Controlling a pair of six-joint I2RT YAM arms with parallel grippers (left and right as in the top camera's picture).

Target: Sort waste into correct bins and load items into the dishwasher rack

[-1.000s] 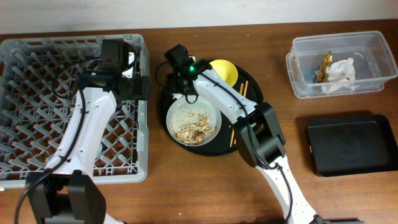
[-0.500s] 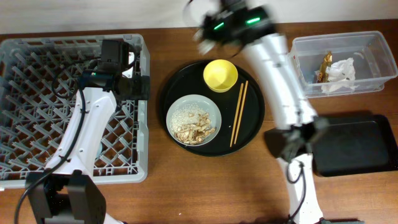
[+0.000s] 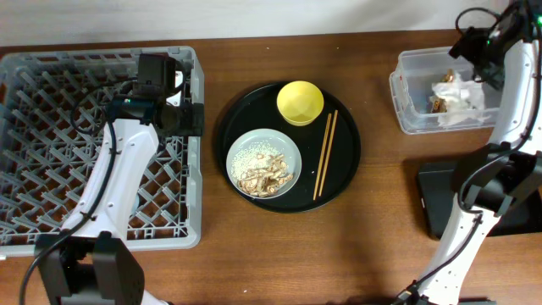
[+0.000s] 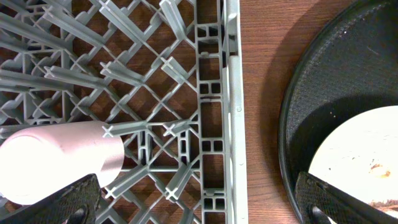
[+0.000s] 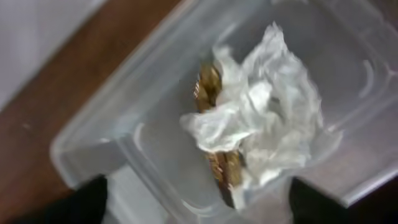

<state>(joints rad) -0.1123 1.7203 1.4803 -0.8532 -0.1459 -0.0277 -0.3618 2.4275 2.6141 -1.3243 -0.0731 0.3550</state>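
Note:
My left gripper point(image 4: 199, 208) hangs open over the right rim of the grey dishwasher rack point(image 4: 231, 112), holding nothing; it shows overhead point(image 3: 188, 119) too. A pink cup point(image 4: 56, 163) lies in the rack by its left finger. My right gripper point(image 5: 199, 202) is open above the clear tub point(image 5: 155, 180), seen overhead point(image 3: 478, 55) at the far right. In the tub point(image 3: 415, 119) lie a crumpled napkin point(image 5: 261, 118) and a brown wrapper point(image 5: 211, 87). On the round black tray point(image 3: 345, 127) sit a yellow bowl point(image 3: 300, 102), chopsticks point(image 3: 325, 154) and a grey-green dish point(image 3: 263, 163) with rice and scraps.
The shallow black tray bin point(image 3: 440, 207) lies at the right front, partly behind my right arm. Bare wooden table separates the round tray from the tub. The rack point(image 3: 51, 169) fills the left side, with my left arm stretched across it.
My right arm has swung from over the round tray, up and right, to above the clear tub. My left arm has not moved.

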